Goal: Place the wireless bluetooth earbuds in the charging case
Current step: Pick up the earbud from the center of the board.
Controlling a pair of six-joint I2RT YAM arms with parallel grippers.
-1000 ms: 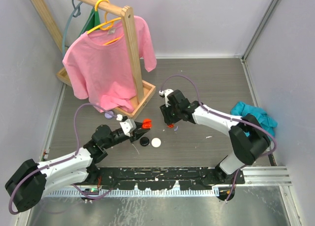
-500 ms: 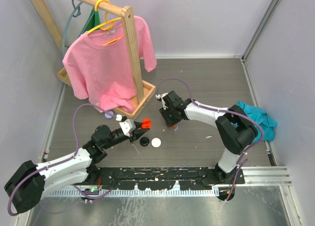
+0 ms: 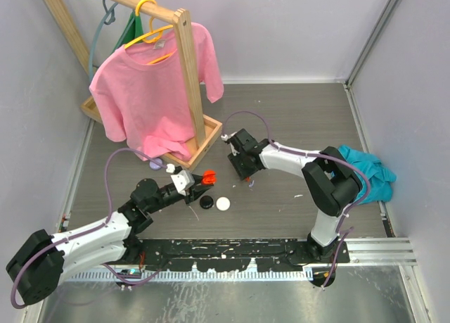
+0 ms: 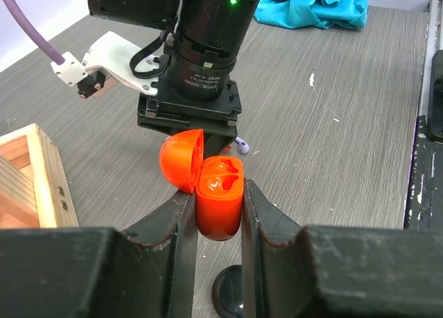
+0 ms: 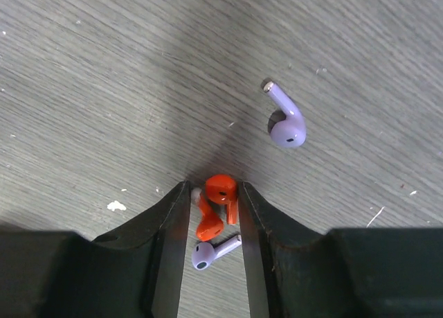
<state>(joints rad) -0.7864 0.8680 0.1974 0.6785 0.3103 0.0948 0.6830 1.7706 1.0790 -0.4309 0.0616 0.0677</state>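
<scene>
Grey wood-grain tabletop (image 3: 295, 112), lavender walls (image 3: 281, 27). Upper left: wooden rack (image 3: 190, 84), pink T-shirt (image 3: 140, 98). Right edge: teal cloth (image 3: 365, 169). Left hand (image 4: 219, 207) clamped on open orange charging case (image 4: 218, 200), centre. Right hand (image 5: 213, 207) narrowly parted astride orange earbuds (image 5: 220, 193) on tabletop, grip indeterminable; purple earbuds (image 5: 285, 122) just beside.

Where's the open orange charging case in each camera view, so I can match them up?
Top external: the orange case sits just left of centre, held by the left gripper.
Left wrist: lower centre, clamped in that gripper, lid open.
Right wrist: not in it; only small earbuds show.
Shared landmark: the teal cloth, at the right edge of the top view and the top edge of the left wrist view.
</scene>
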